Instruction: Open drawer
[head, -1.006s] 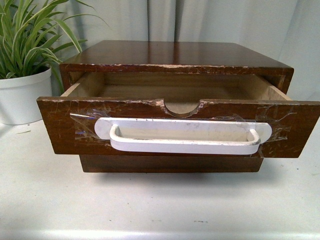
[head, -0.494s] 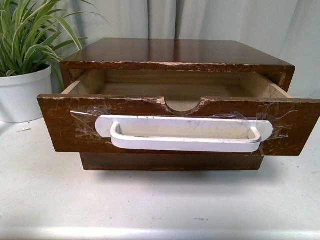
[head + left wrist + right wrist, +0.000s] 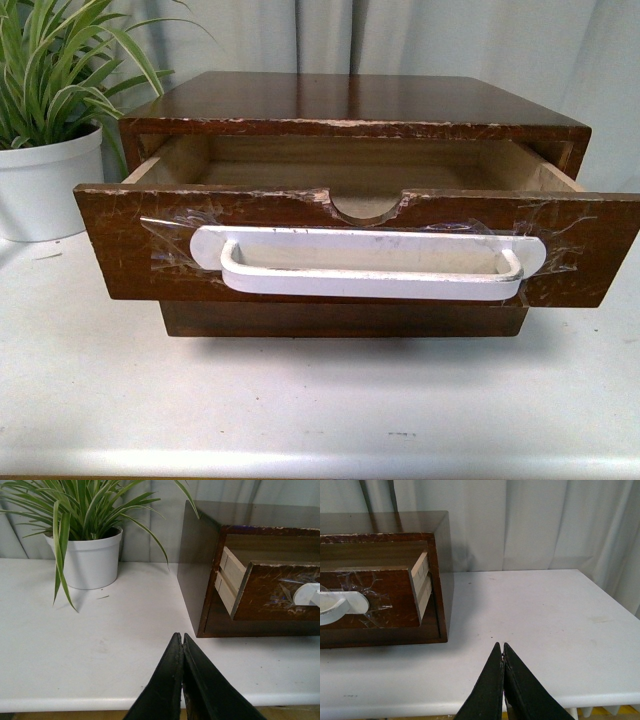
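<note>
The drawer [image 3: 360, 250] already stands pulled out toward the counter's [image 3: 300, 400] front edge, handle [image 3: 370, 265] running side to side. Both the left gripper [image 3: 181, 640] and right gripper [image 3: 501, 649] are pinched together, empty, hanging back at that front edge, flanking it about equally.

Potted plant [image 3: 45, 130] crowds the drawer's [image 3: 360, 250] left; right side open.

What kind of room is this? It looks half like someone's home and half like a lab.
Probably a staged test corner, not a lived-in room: a small wooden cabinet with its drawer pulled open sits on a bare white table, beside a potted plant, with plain curtain hung behind.
</note>
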